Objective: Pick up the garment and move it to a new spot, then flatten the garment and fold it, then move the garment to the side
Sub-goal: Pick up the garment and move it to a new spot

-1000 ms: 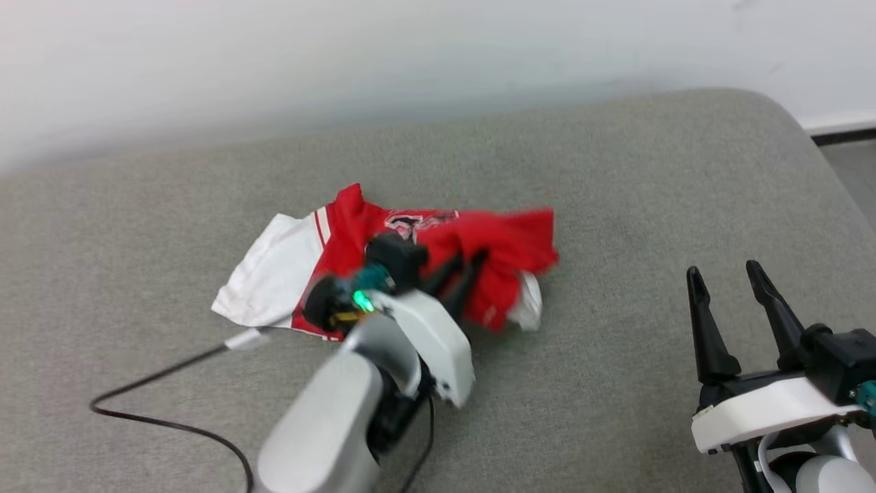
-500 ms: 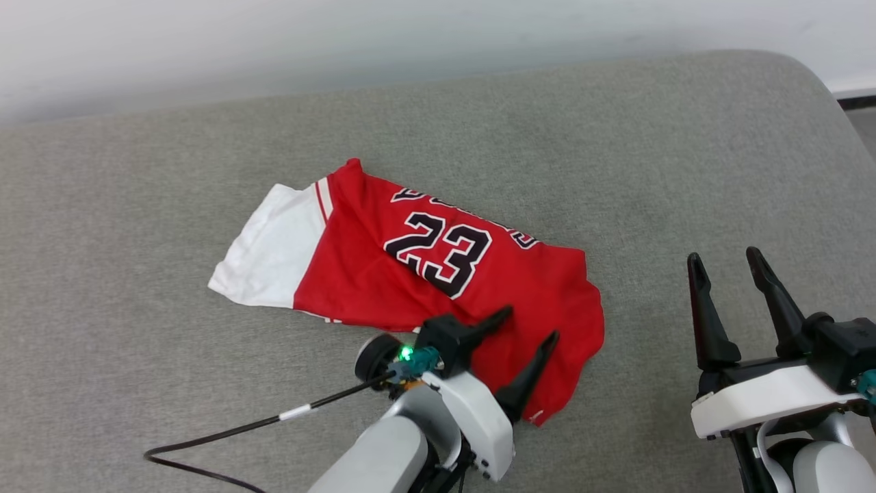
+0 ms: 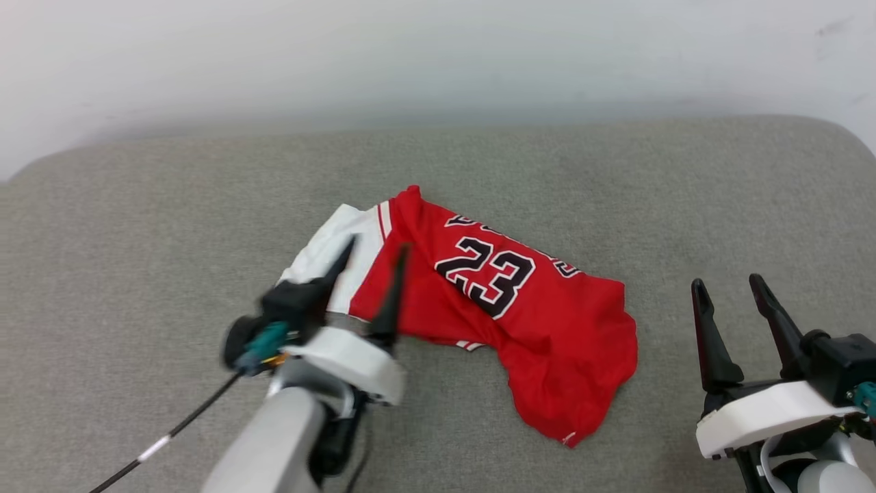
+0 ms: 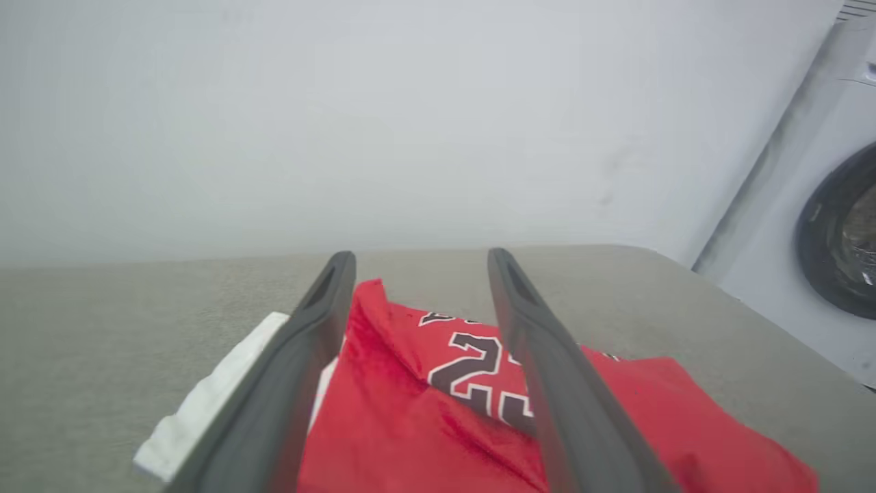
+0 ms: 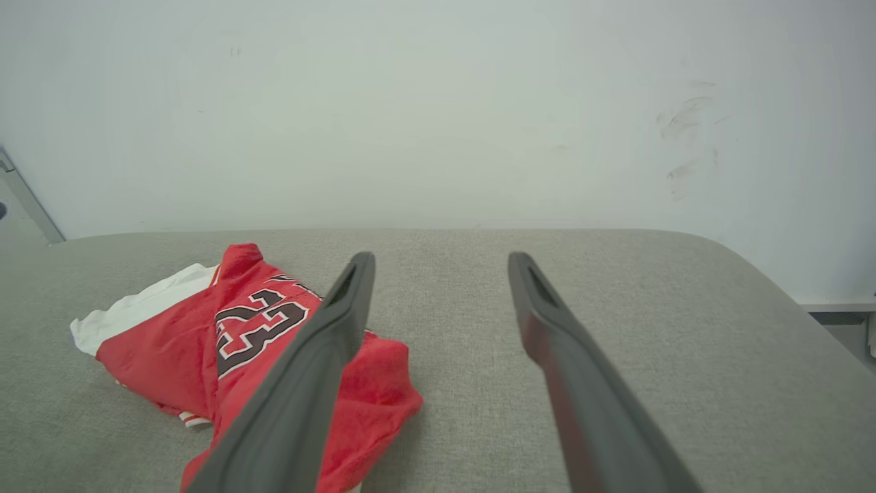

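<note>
The garment [image 3: 540, 322], a red jersey with a white sleeve and a black "23", lies rumpled on the grey cushion [image 3: 137, 226], number side up. My left gripper [image 3: 378, 250] hovers open over its white sleeve end, holding nothing. In the left wrist view the garment [image 4: 424, 418] shows between and under the spread fingers [image 4: 540, 349] of the left gripper [image 4: 417, 257]. My right gripper [image 3: 727, 284] stands open at the lower right, a short way off the garment's right edge. The right wrist view has the garment [image 5: 171, 335] to the left of the right gripper [image 5: 438, 259].
A pale wall [image 3: 438, 61] runs behind the cushion. The cushion's rounded right corner [image 3: 848, 137] drops off at the far right. A black cable [image 3: 164, 438] trails from my left wrist across the cushion. A washing machine [image 4: 821, 226] stands past the cushion's end in the left wrist view.
My left gripper let go of the garment, which dropped and spread out with the "23" up. The open gripper then swung from the lower hem to the white sleeve end. The camera shifted.
</note>
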You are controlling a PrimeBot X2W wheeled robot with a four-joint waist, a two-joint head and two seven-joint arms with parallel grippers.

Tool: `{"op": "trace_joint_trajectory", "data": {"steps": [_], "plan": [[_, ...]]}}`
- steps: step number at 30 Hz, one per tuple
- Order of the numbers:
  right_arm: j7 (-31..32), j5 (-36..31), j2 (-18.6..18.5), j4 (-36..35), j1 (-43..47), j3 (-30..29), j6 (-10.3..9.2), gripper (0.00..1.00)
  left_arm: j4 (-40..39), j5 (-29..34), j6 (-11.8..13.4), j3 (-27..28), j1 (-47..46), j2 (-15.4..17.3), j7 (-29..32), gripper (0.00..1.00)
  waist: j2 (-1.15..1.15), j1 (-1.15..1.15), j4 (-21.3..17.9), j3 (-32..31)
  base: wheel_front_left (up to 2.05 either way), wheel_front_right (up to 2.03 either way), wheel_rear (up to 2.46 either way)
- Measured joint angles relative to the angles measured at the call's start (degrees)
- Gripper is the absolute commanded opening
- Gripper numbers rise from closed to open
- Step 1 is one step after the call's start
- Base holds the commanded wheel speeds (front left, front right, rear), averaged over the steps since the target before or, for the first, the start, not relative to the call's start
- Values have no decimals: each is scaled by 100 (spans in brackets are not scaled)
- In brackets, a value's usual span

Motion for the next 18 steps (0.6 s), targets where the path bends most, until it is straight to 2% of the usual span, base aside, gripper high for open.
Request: {"op": "trace_joint_trajectory", "data": {"steps": [5, 10, 14, 18], "plan": [[64, 0, 0, 30, 133, -9, 0, 100, -167, -25, 321, 567, 467, 453, -64, 100, 0, 0, 128, -192, 0, 0, 0], [119, 3, 0, 80, 278, 21, 0, 100, -414, -40, 477, 878, 1081, 859, -67, 100, 0, 0, 168, -400, 0, 0, 0], [152, 3, 0, 99, 405, 25, 0, 100, -614, -4, 573, 896, 1438, 1006, -35, 100, 0, 0, 161, -552, 0, 0, 0], [191, 3, 0, 74, 497, 30, 0, 100, -793, -26, 638, 854, 1657, 1012, 47, 100, 0, 0, 133, -646, 0, 0, 0]]}}
